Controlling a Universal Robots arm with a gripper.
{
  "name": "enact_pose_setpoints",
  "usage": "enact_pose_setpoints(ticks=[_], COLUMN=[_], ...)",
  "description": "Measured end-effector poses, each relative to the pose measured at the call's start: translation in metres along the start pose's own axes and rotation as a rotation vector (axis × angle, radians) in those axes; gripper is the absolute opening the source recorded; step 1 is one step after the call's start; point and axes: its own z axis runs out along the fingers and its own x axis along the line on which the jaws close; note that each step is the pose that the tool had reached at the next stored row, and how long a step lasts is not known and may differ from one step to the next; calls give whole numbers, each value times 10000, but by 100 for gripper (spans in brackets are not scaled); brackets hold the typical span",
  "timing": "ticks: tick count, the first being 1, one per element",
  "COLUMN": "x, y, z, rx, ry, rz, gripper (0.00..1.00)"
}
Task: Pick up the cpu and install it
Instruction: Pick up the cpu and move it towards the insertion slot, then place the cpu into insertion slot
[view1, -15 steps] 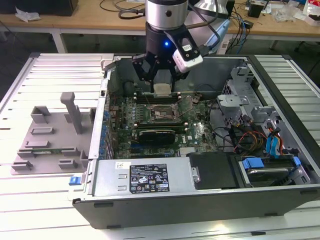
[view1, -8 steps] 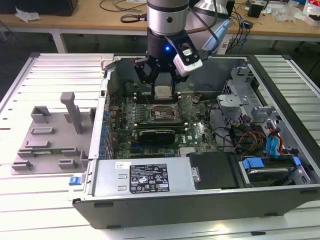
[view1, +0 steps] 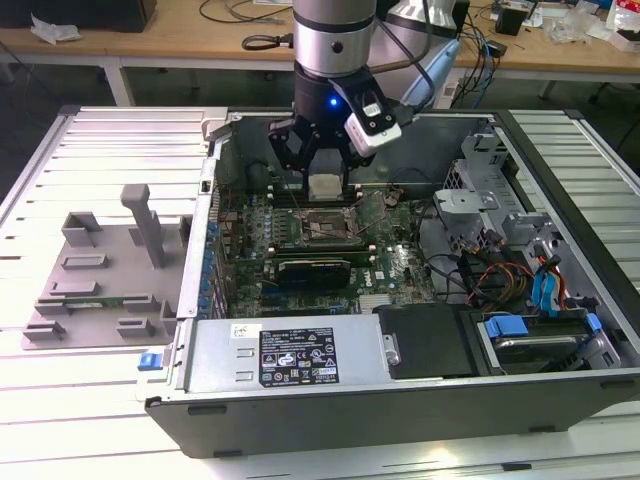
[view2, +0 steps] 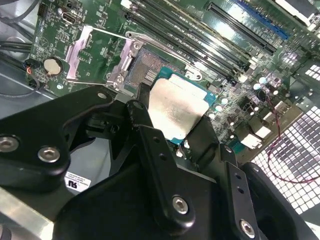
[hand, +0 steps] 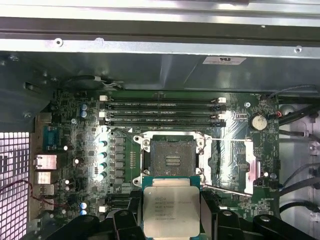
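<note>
My gripper (view1: 325, 188) is shut on the cpu (view1: 325, 186), a small square chip with a pale silvery top and a green rim, and holds it by two opposite edges. It hangs a little above the motherboard inside the open computer case (view1: 400, 400). In the first wrist view the cpu (hand: 171, 210) sits just short of the open socket (hand: 173, 159), whose dark contact field is bare and whose metal load plate (hand: 235, 165) is swung aside. The second wrist view shows the cpu (view2: 176, 111) between my black fingers (view2: 150, 145), partly over the socket (view2: 150, 72).
Memory slots (hand: 160, 112) run beside the socket. A heatsink-less board fills the case's left and middle, and cables (view1: 500, 275) and drive bays (view1: 545, 335) fill its right in the exterior view. A grey slotted plastic tray (view1: 100, 270) lies on the slatted table at the exterior view's left.
</note>
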Motion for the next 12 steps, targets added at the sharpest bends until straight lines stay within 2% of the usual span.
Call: enact_pose_setpoints(ticks=[4, 12], x=[0, 0], y=[49, 60], z=[20, 27], rx=[0, 0], ry=[0, 0], rz=[0, 0], gripper=[55, 55])
